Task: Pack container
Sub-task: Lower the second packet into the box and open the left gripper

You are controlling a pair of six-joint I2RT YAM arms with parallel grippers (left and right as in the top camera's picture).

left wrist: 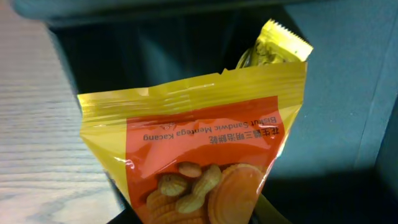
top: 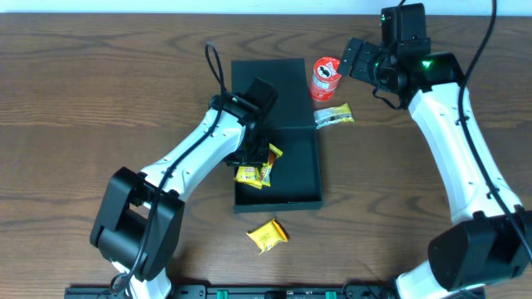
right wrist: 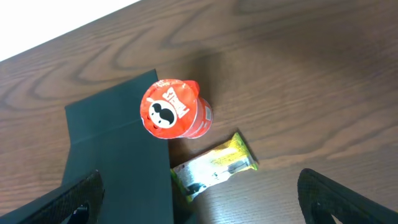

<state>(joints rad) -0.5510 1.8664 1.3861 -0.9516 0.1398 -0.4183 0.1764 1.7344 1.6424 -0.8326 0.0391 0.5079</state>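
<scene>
The left jaws pinch narrowly on a yellow biscuit packet [left wrist: 205, 155] over the 9 o'clock wall of the teal container [top: 299, 174], which lies lid-open at the middle of the surface [top: 83, 83]. Carrying it toward 3 o'clock before lowering would likely clear the rim and the packet already inside [left wrist: 273, 50]. The right jaws gape wide and empty above the red can [right wrist: 171, 112] at the container's 1 o'clock.

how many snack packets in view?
4. Held packet in the left claw over the box; second packet behind it; loose packet on the table near the box; green packet beside the can. The left arm may hide others.
</scene>
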